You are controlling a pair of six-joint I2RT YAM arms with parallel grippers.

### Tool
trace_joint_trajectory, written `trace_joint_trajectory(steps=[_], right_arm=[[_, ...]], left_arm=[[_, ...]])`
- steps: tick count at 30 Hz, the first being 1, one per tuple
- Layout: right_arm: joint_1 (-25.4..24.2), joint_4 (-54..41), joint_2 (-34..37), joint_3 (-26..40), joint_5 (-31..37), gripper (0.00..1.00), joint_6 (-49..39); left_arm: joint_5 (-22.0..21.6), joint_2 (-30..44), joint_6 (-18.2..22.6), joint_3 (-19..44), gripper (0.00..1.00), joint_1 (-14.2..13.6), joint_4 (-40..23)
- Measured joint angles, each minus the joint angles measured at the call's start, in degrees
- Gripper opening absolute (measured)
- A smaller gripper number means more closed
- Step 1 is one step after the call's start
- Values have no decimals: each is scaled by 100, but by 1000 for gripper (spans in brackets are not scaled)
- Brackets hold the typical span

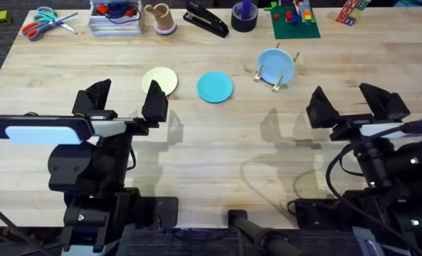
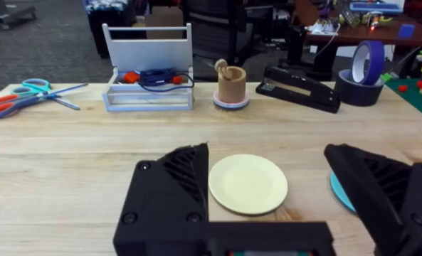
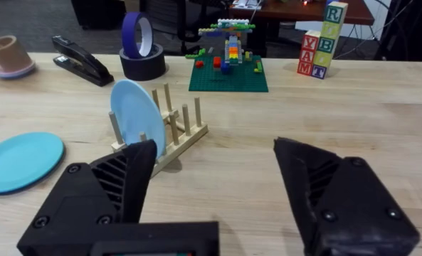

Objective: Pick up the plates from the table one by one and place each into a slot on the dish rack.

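Observation:
A pale yellow plate (image 1: 161, 80) (image 2: 248, 184) lies flat on the table (image 1: 218, 142), just beyond my open left gripper (image 1: 125, 99) (image 2: 267, 206), whose fingers hold nothing. To its right lies a turquoise plate (image 1: 215, 87) (image 3: 18, 161), its edge (image 2: 336, 192) also in the left wrist view. A light blue plate (image 1: 275, 64) (image 3: 136, 117) stands upright in a slot of the wooden dish rack (image 1: 278, 77) (image 3: 178, 135). My right gripper (image 1: 349, 103) (image 3: 214, 192) is open and empty, hovering near the rack, toward the front right.
Along the far edge sit scissors (image 1: 43, 21), a white caddy (image 1: 116, 18), a small wooden cup (image 1: 161, 18), a black stapler (image 1: 206, 19), tape rolls (image 1: 243, 16), a green block baseplate (image 1: 294, 21) and letter blocks (image 3: 323, 39).

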Motion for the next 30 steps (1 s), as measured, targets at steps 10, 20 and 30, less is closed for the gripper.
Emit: trace_joint_trajectory(steps=[10, 20, 30], right_arm=[[0, -19, 0, 0, -7, 993, 2], [0, 393, 9, 97, -17, 995, 0], [0, -193, 446, 1703, -17, 995, 0]], left_arm=[[-4, 0, 0, 0, 993, 0, 0], [24, 0, -92, 305, 992, 0, -390], [-2, 361, -153, 2501, 991, 0, -2151]])
